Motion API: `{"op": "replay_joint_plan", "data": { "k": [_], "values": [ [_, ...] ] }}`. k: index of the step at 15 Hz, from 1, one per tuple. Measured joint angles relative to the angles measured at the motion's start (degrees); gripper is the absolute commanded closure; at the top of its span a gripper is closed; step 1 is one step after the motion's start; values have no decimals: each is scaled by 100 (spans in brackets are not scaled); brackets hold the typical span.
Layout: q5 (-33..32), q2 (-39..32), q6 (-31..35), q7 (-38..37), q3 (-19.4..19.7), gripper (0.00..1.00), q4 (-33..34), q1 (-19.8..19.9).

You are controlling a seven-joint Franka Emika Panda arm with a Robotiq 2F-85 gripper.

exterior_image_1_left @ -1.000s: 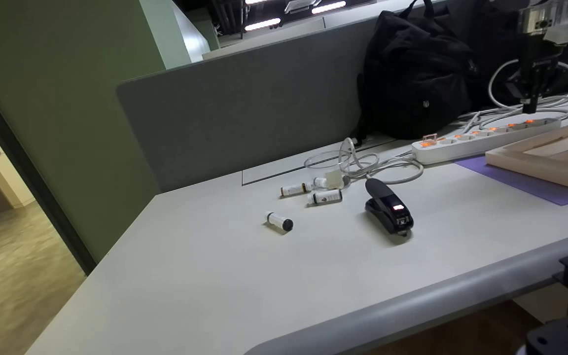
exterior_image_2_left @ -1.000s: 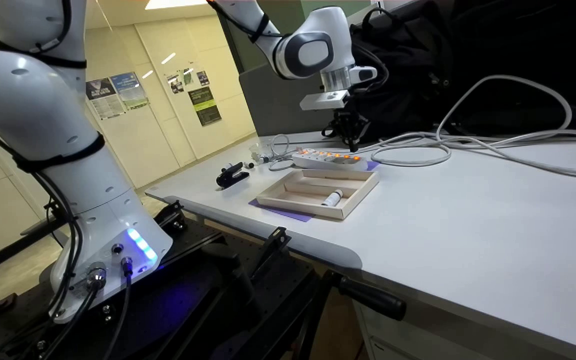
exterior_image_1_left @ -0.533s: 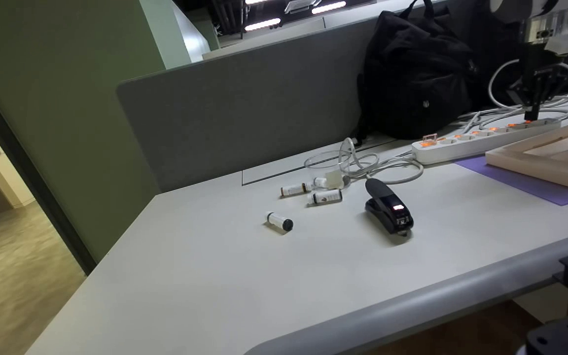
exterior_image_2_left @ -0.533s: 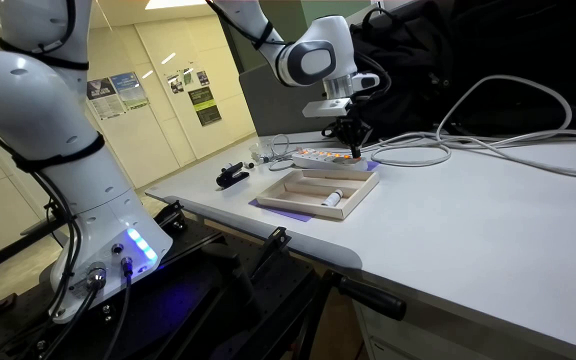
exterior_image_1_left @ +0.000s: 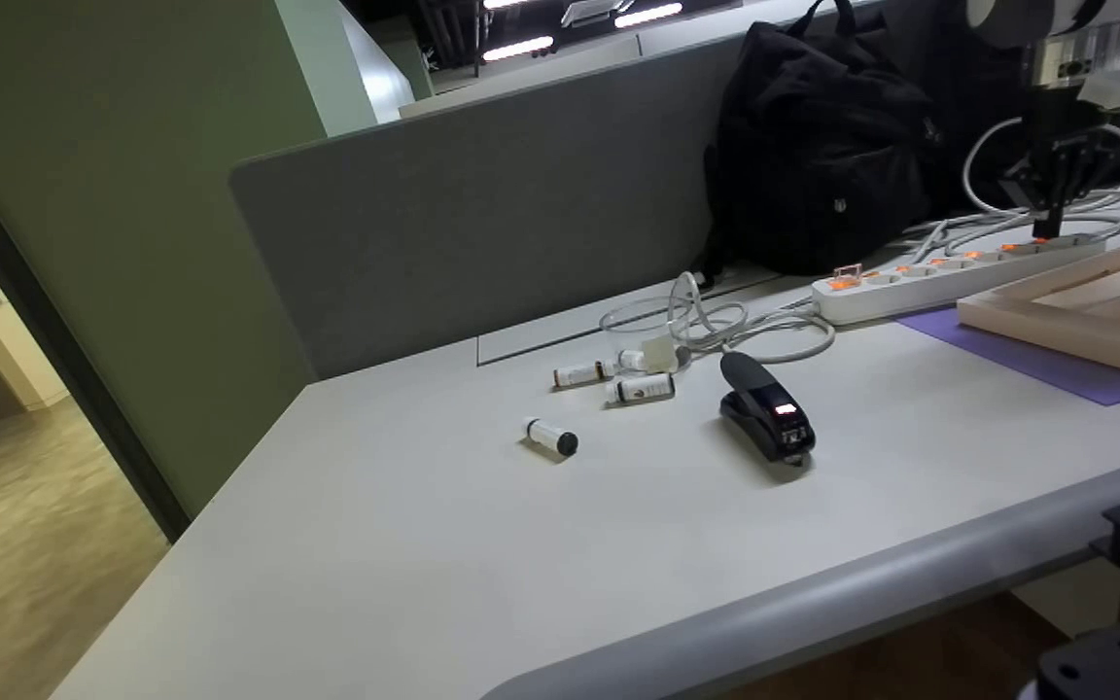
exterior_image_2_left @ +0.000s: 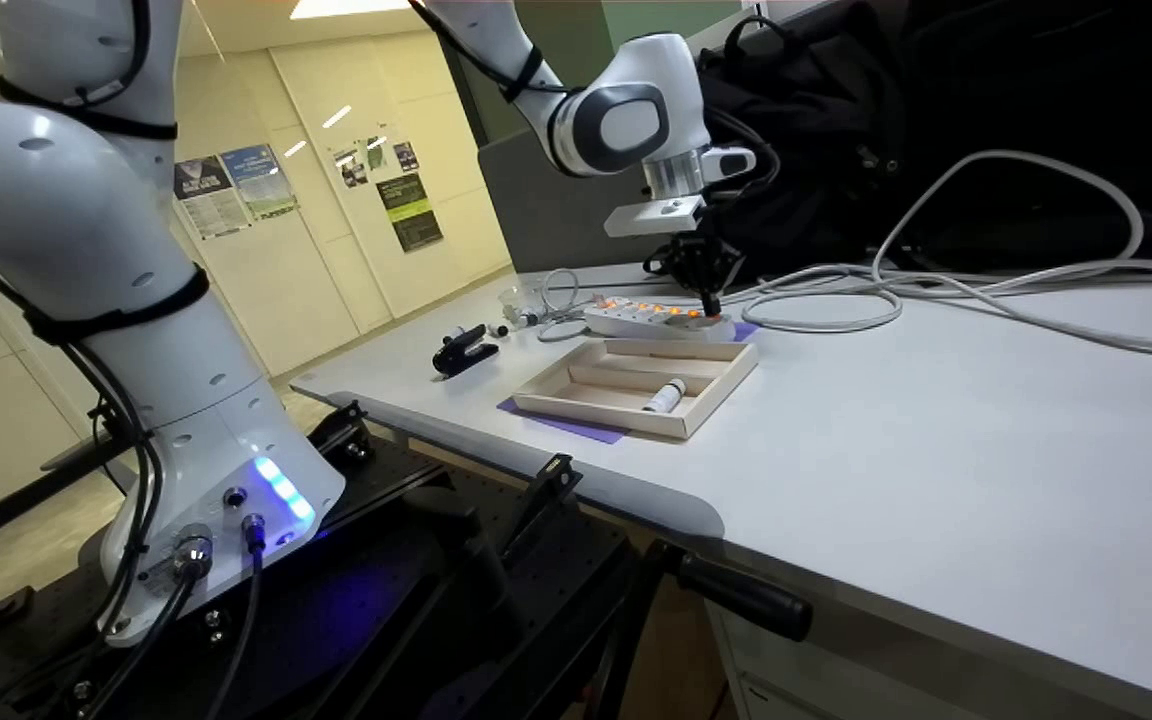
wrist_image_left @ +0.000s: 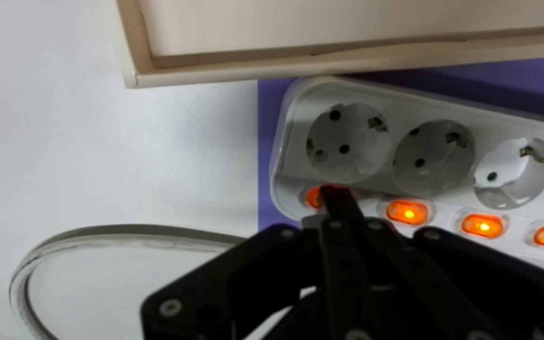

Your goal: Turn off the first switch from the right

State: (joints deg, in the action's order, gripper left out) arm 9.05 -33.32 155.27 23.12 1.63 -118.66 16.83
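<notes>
One orange-lit switch, last in its row and at the right end of the white power strip in both exterior views, is partly covered by the tip of the gripper; it is taken to be the one meant, and from its glow is judged not to be off yet. The fingers are closed together with nothing seen between them, probably so that one narrow tip can be pressed down without the neighbouring switches being nudged; whether the switch is touched cannot be told. The strip is laid flat, switches upward, towards the far edge of the table, and a wooden tray is set just beside it on the near-edge side, with a small bottle in one compartment. Beneath both, a purple sheet is spread. Farther along, a stapler is placed closer to the near edge, while loose bottles are scattered towards the far corner. The far edge is bordered by a black backpack and a grey partition; beyond, a green wall is seen, and posters are hung on a pale wall.
</notes>
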Motion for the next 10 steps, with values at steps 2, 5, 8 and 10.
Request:
{"op": "replay_joint_plan", "data": {
  "k": [2,5,8,10],
  "values": [
    [-216,55,325,210,-62,100,-179,1],
    [-609,107,1026,430,-237,100,-521,-19],
    [-1014,220,1427,486,-308,100,-780,-22],
    [-1039,511,1371,510,-522,100,-794,59]
  ]
}}
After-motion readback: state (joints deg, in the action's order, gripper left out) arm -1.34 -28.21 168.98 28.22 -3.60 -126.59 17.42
